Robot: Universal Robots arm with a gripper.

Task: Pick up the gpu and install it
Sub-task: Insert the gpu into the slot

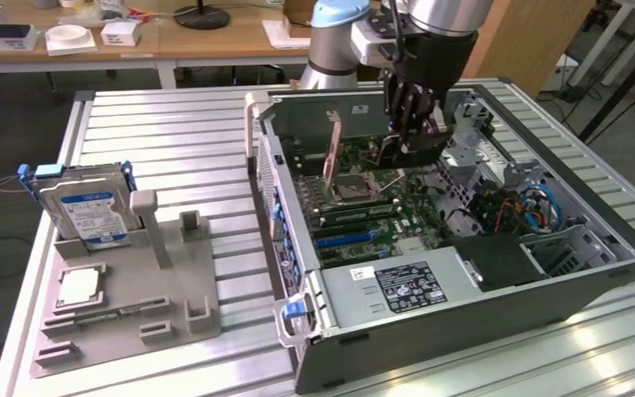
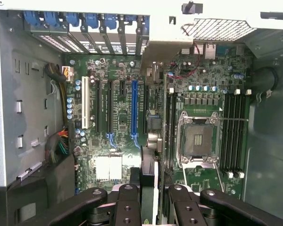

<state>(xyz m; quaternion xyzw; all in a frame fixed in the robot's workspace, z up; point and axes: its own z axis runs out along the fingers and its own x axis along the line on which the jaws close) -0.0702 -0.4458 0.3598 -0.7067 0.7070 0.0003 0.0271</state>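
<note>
The gpu [image 2: 149, 181] shows edge-on in the wrist view as a thin dark card running away from the fingers, its silver bracket [image 2: 156, 52] at its far end. My gripper [image 2: 150, 205] is shut on it, one black finger [image 2: 127, 207] on each side. In the exterior view my gripper [image 1: 415, 147] reaches down into the open computer case [image 1: 582, 273] with the gpu [image 1: 390, 155] under it, just above the motherboard [image 1: 406, 215]. The card lies along the expansion slots, between the blue slot [image 2: 134, 106] and the CPU socket [image 2: 198, 139]. I cannot tell whether it touches a slot.
A grey fixture [image 1: 130, 318] at the exterior view's left holds a blue-labelled hard drive [image 1: 88, 211], a CPU [image 1: 80, 285] and a green memory stick [image 1: 108, 314]. Inside the case are a power supply [image 1: 406, 285], cable bundles [image 1: 532, 211] and blue slot latches [image 2: 85, 21].
</note>
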